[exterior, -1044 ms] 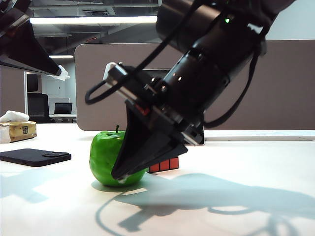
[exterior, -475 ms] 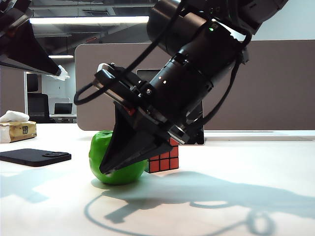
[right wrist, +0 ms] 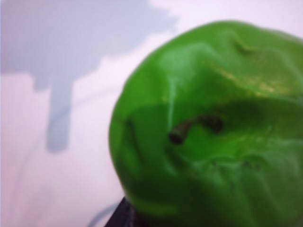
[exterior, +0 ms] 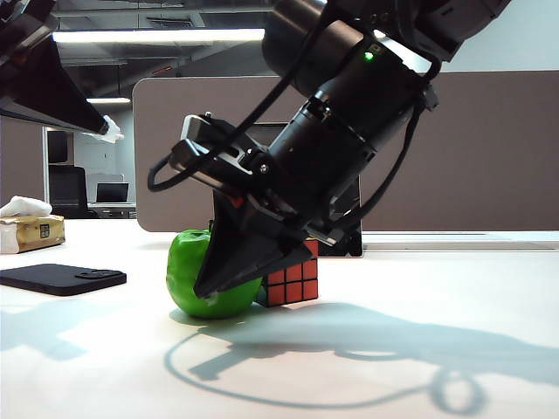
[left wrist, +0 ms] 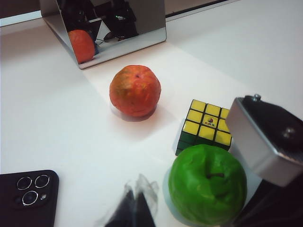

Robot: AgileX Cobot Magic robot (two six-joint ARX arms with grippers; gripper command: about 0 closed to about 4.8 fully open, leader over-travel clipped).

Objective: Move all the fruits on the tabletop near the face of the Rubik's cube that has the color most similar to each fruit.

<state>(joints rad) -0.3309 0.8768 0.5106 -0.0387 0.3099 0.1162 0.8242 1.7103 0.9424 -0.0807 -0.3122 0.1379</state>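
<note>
On an office table (exterior: 454,367), the right gripper (exterior: 229,281) presses the green apple (left wrist: 207,190) against the Rubik's cube (left wrist: 204,127), presumably toward its green face; fingers shut. The left gripper (left wrist: 133,210), fingers together, hovers away from the cube.

Right gripper (exterior: 229,278) hides apple (exterior: 194,271) side; left gripper (left wrist: 135,210) blurred, cropped.

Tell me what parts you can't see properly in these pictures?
- Right pincer: its tips are lost against the apple in the exterior view.
- Cube: the apple covers its green side in the left wrist view.
- Left pincer: blurred, cut off by the edge.
- Orange fruit: hidden in the exterior view.
</note>
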